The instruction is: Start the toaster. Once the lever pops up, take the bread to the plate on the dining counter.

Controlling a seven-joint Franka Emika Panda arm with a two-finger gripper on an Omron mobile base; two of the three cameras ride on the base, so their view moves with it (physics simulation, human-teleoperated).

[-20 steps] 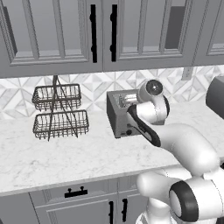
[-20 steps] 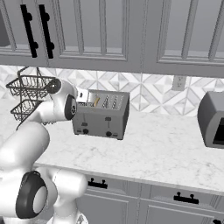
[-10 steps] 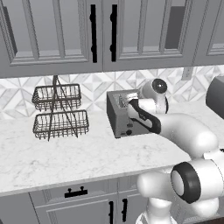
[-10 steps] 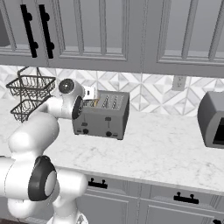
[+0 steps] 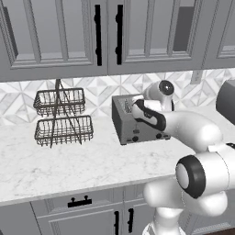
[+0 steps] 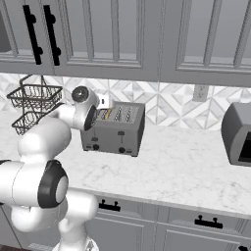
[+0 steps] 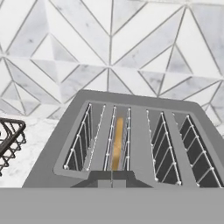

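The toaster [image 5: 137,121] stands on the marble bench [image 5: 69,160], close to the patterned tile backsplash [image 5: 103,89], with its small black knobs facing out toward the bench's front edge. To its left in the left base view, well apart from it, stands a two-tier wire basket rack [image 5: 62,117], also near the wall. In my hand view a corner of that rack shows at the left edge, and the toaster lies right below me with its slots open to the camera. The bread [image 7: 117,142] sits upright on edge inside the second slot from the left, sunk down between the wire guides, a thin golden-brown strip from this angle. The other slots show their wire guides and dark interiors.

My tool [image 5: 136,106] is at the toaster's top, at the end nearer the rack, and its fingers are pressed together with nothing between them. My arm reaches in from the right in the left base view and covers the toaster's right end there.

In the right base view the toaster's grey front and side show clearly, and further right along the same bench, well apart, stands a dark grey appliance [image 6: 238,133]. Grey cabinets [image 6: 122,34] with black handles hang above.
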